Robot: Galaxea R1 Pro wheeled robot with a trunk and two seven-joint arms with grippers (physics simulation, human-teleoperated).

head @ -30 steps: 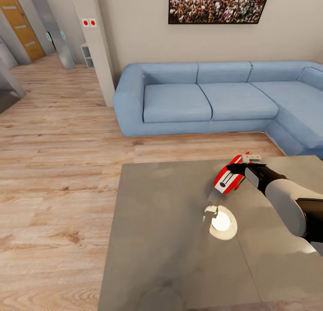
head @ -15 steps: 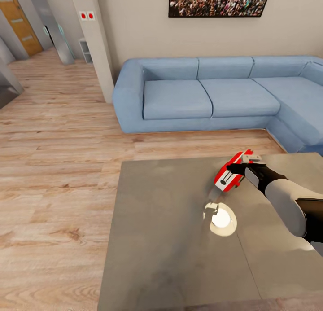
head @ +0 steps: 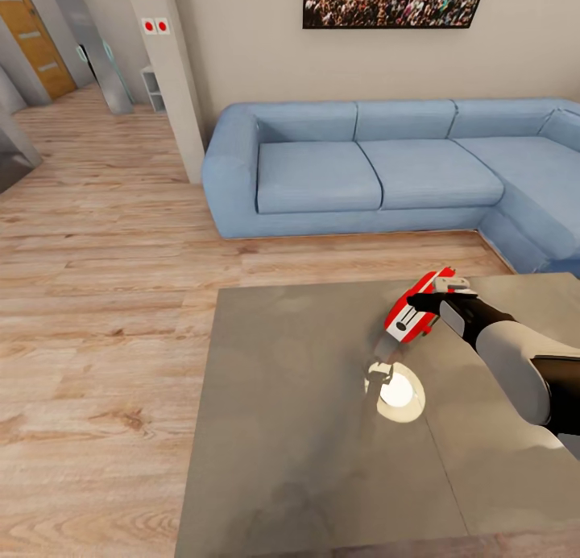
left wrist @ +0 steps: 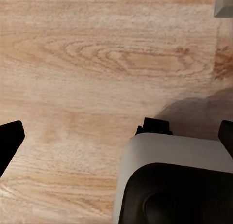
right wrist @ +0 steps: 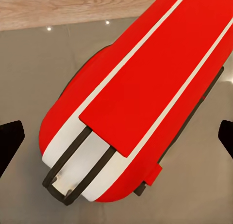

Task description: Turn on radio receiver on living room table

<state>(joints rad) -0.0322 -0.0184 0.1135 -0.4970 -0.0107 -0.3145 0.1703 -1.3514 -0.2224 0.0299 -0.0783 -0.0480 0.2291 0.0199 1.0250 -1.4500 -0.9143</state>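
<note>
Here's the living room: light plank floor point(head: 105, 300) running wide, and the blue sectional sofa point(head: 379, 171) stretched along the beige wall under the framed crowd picture point(head: 395, 2). A pale pillar point(head: 173, 83) stands just off the sofa's near arm, two red squares on it.

Down in front, the table point(head: 298, 429), glossy grey, with a bright round lamp reflection point(head: 399, 395) shining on its top. Over its far edge, toward the far right corner, there's the radio receiver point(head: 412, 312), red with white stripes, tilted up on end above its own reflection. The right arm point(head: 515, 365) reaches in across the table's right side, and the right gripper point(head: 439, 300) sits right at the radio. From the right wrist camera the radio receiver point(right wrist: 141, 98) looms large between the two dark fingertips point(right wrist: 9, 136), which stand wide at either side, apart from its body.

The left gripper point(left wrist: 116, 132), seen from its own wrist camera, spread wide too, fingertips far apart over bare wood floor point(left wrist: 87, 59).
</note>
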